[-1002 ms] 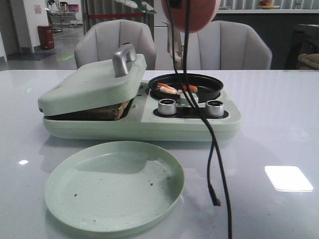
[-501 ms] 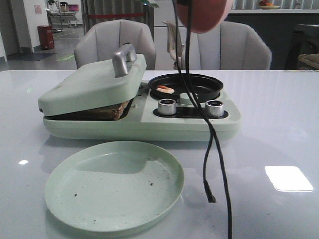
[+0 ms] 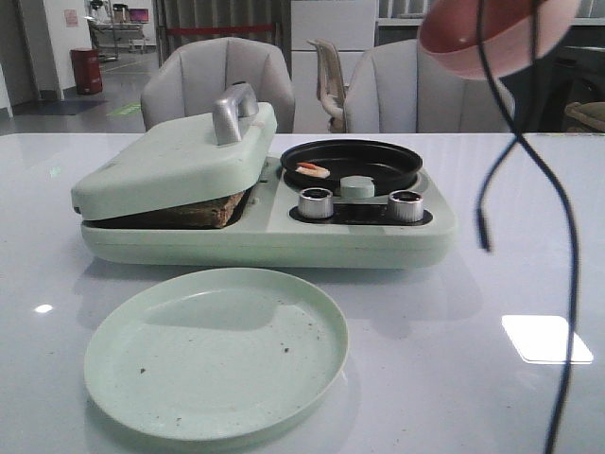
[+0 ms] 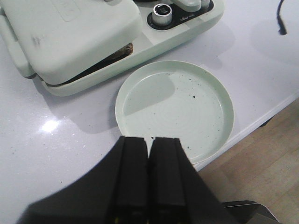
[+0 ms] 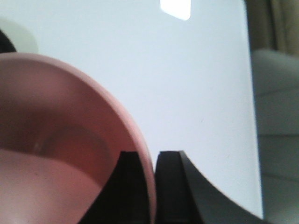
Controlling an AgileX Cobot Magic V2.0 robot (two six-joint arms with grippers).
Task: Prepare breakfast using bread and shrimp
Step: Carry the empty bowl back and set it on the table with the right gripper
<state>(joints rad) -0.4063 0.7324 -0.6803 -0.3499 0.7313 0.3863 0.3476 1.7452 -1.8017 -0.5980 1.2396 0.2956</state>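
right gripper point(image 5: 145, 186) is clamped on the rim of a pink bowl point(image 5: 56, 140), one finger inside the wall and one outside; in the front view the bowl point(image 3: 492, 38) hangs tilted high above the table's right side, well apart from the appliance. left gripper point(image 4: 148, 179) has its fingers pressed together with nothing between them, poised over the near edge of the green plate point(image 4: 219, 112). shrimp point(image 3: 312, 170) lies in the black round pan point(image 3: 378, 156) on the right half of the pale green breakfast maker point(image 3: 284, 241), toward the pan's left side. bread point(image 3: 203, 213) is partly visible as a brown edge under the tilted, nearly shut lid point(image 3: 170, 156) on the left half. two dark cables point(image 3: 529, 151) dangle in front of the camera.
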